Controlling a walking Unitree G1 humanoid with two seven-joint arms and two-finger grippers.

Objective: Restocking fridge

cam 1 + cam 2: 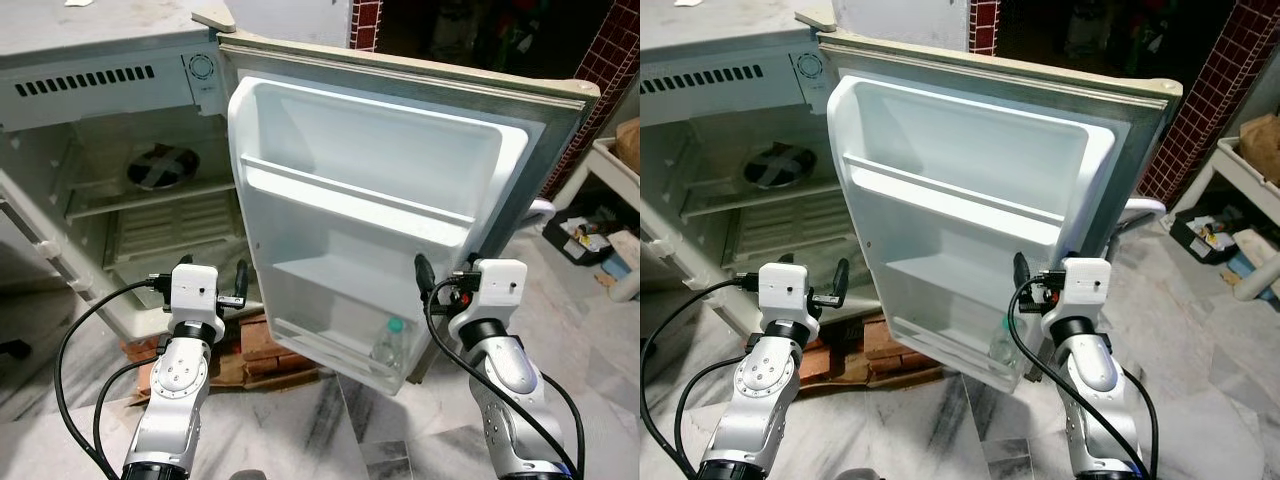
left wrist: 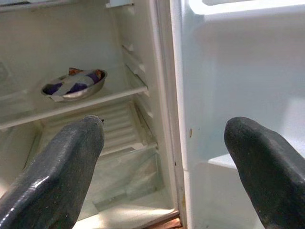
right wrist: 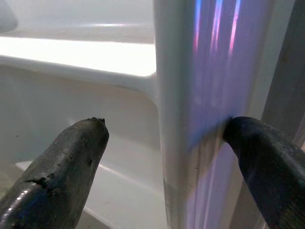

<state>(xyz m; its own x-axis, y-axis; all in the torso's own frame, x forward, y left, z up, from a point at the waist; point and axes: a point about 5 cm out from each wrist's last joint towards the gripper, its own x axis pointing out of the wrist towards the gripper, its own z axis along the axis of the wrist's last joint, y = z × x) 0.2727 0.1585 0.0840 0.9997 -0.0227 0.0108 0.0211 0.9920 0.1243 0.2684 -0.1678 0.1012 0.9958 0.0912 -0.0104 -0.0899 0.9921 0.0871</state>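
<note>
The fridge (image 1: 100,70) stands open, its white door (image 1: 380,190) swung out toward me. A clear bottle with a green cap (image 1: 388,342) stands in the door's lowest shelf. Inside, a metal bowl (image 2: 74,86) holding something wrapped sits on a shelf. My left gripper (image 1: 213,278) is open and empty, hovering before the hinge side between the cabinet and the door. My right gripper (image 1: 447,275) is open at the door's free edge. In the right wrist view its fingers (image 3: 71,157) straddle that edge (image 3: 190,119), the outer one touching it.
Red bricks (image 1: 265,345) lie under the fridge's front. To the right are a white stand (image 1: 600,165) and a dark crate of clutter (image 1: 585,235) on the marble floor (image 1: 330,420). A red-tiled wall (image 1: 610,70) rises behind.
</note>
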